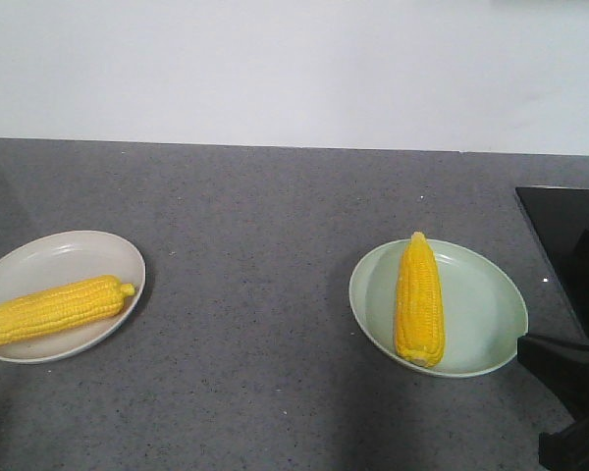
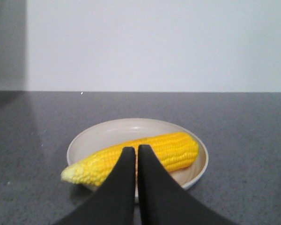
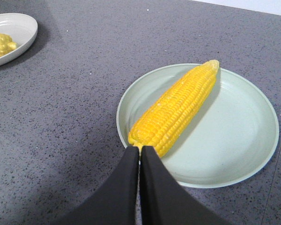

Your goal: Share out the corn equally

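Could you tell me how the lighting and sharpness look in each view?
Front view: even, soft light, faint shadows beside the white plate and green plate. Left wrist view: slightly soft, dark shading at upper left. Right wrist view: sharp corn, broad arm shadow on the counter.

Front camera looks down across the counter (image 1: 275, 255); wrist cameras peer closely past closed jaws, sharing one plate.

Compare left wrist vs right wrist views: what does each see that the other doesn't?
Left wrist only: the beige plate whole, its corn full length, behind the shut left claw.
Right wrist only: the green plate with its corn, plus the shut right claw.
Both: the grey counter and the beige plate.
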Controlling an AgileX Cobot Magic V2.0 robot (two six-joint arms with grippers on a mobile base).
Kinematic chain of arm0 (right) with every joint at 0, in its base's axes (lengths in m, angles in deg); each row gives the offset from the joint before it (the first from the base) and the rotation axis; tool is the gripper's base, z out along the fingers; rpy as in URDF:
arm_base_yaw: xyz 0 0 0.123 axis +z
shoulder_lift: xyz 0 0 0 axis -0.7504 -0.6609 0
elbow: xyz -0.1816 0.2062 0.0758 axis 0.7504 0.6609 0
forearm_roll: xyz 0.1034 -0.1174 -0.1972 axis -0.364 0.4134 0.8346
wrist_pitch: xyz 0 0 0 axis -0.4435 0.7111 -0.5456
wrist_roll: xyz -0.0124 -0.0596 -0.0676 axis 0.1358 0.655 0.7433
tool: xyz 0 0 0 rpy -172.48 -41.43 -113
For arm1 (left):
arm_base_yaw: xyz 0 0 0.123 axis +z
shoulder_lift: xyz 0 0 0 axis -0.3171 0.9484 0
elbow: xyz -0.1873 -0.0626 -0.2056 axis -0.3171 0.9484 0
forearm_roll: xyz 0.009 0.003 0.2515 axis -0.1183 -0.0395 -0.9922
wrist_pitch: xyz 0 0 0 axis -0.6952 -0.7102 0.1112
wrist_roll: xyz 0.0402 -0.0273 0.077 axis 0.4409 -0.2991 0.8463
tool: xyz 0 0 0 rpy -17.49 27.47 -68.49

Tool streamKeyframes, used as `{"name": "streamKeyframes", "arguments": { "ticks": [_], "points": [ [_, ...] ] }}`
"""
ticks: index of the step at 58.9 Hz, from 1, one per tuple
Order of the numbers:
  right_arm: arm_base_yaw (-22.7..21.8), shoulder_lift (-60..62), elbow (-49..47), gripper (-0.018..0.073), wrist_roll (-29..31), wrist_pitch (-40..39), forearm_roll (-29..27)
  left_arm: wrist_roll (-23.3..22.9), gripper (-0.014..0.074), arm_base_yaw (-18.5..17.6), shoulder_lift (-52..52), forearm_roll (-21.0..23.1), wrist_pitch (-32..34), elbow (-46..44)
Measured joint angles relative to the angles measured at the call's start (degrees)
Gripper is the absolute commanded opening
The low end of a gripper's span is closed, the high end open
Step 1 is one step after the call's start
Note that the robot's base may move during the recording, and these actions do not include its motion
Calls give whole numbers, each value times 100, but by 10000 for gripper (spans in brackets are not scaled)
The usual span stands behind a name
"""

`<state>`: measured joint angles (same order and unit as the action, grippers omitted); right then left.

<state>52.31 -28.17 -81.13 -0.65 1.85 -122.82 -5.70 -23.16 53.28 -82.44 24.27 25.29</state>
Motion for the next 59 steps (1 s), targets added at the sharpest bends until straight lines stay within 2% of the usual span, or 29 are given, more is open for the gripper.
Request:
{"name": "streamKeyframes", "arguments": {
  "ticks": [7, 21, 36, 59],
  "points": [
    [0, 0, 0, -5, 0, 0, 0, 0, -6, 0, 0, -12, 213, 0],
    [0, 0, 0, -5, 0, 0, 0, 0, -6, 0, 0, -23, 222, 0],
    [0, 0, 0, -5, 0, 0, 0, 317, -6, 0, 0, -367, 250, 0],
    [0, 0, 0, -5, 0, 0, 0, 359, -6, 0, 0, -405, 290, 0]
  ]
}}
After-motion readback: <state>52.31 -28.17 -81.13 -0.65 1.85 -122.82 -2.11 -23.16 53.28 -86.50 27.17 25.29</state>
